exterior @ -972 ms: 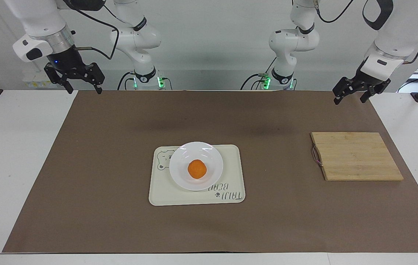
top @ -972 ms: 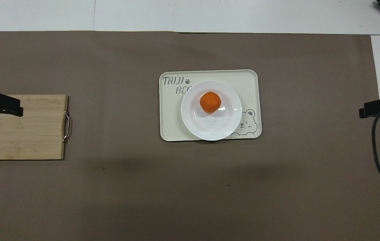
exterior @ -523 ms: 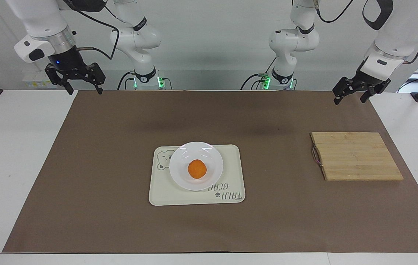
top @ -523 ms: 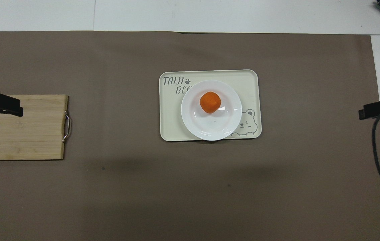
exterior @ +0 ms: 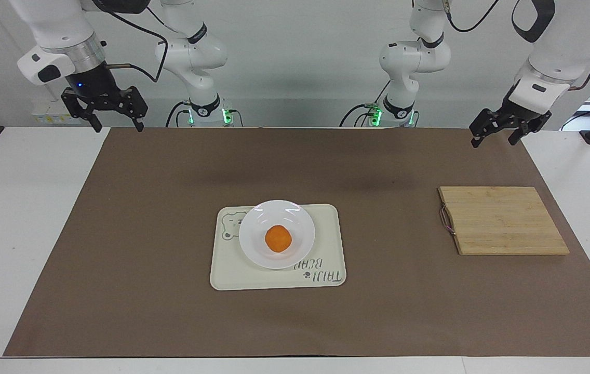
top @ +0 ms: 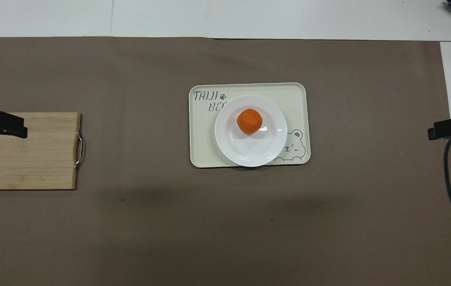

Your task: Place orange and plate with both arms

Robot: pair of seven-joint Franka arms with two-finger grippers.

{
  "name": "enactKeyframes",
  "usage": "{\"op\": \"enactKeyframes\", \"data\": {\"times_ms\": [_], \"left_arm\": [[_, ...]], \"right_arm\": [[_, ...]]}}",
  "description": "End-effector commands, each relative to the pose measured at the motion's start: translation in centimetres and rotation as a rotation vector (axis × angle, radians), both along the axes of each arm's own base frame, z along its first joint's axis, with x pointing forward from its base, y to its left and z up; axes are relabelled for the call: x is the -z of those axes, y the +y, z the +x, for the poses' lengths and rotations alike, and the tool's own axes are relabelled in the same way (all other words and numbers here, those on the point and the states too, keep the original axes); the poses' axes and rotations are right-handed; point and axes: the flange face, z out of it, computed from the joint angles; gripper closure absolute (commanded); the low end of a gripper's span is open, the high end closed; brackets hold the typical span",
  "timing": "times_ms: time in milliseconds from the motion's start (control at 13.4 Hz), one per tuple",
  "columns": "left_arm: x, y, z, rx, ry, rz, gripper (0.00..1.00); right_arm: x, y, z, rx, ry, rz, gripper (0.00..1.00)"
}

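Resting on plate (exterior: 253,244), orange (exterior: 278,238), tools apart

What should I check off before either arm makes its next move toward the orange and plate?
1. Orange sits in the white plate: ok.
2. Plate rests on the bear tray, overhanging its edge nearer the robots: ok.
3. Left gripper raised, open, empty, over the cutting board: ok.
4. Right gripper raised, open, empty, over the mat's side edge: ok.
5. Bamboo cutting board bare, toward the left arm's end: ok.
6. Whether the orange will roll if the plate is lifted: cannot tell.
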Motion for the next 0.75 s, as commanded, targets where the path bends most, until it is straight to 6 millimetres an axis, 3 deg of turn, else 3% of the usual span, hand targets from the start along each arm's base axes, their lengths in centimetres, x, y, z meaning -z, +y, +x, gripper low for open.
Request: {"op": "enactKeyframes", "data": {"times_ms": [0, 673], "left_arm": [[-0.02, 0.12, -0.49, -0.011, 0.009, 0.021, 0.00], [-0.02, 0.12, -0.49, -0.011, 0.009, 0.021, 0.00]], "right_arm": [[0.15, 0.02, -0.25, -0.012, 0.021, -0.020, 0.00], [0.17, -0.15, -0.37, -0.017, 0.031, -0.035, 0.00]]}}
